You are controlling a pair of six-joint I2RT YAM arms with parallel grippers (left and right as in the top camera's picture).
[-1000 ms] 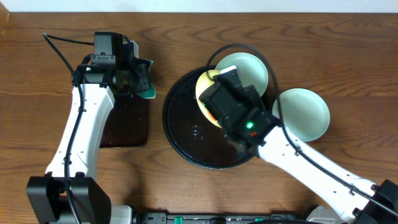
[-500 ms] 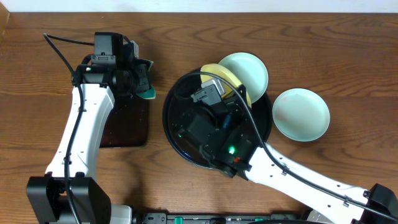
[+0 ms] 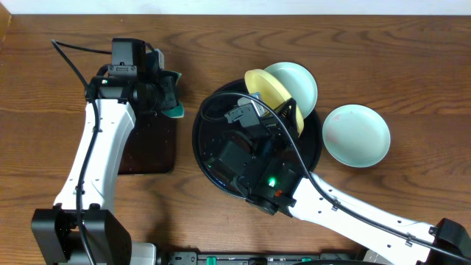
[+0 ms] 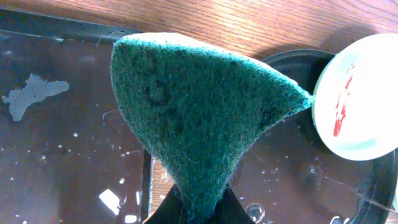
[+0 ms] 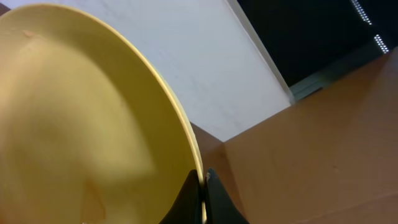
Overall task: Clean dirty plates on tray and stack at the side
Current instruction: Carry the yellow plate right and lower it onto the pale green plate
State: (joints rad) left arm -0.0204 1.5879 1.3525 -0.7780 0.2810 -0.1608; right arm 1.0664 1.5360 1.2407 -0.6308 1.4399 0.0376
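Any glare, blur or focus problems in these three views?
Overhead: sharp, even light, faint glints on the glossy tray. Left wrist: sponge is crisp and fills the middle of the frame, and wet spots glare on the rectangular tray. Right wrist: yellow plate is too close, soft, and blocks half the view.

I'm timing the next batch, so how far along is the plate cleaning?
Looks done: one mint plate sits on the table beside the tray. In hand: the right end effector pinches the yellow plate above the tray; the left end effector holds a sponge. Left: the other mint plate at the tray's rim, then stacking.
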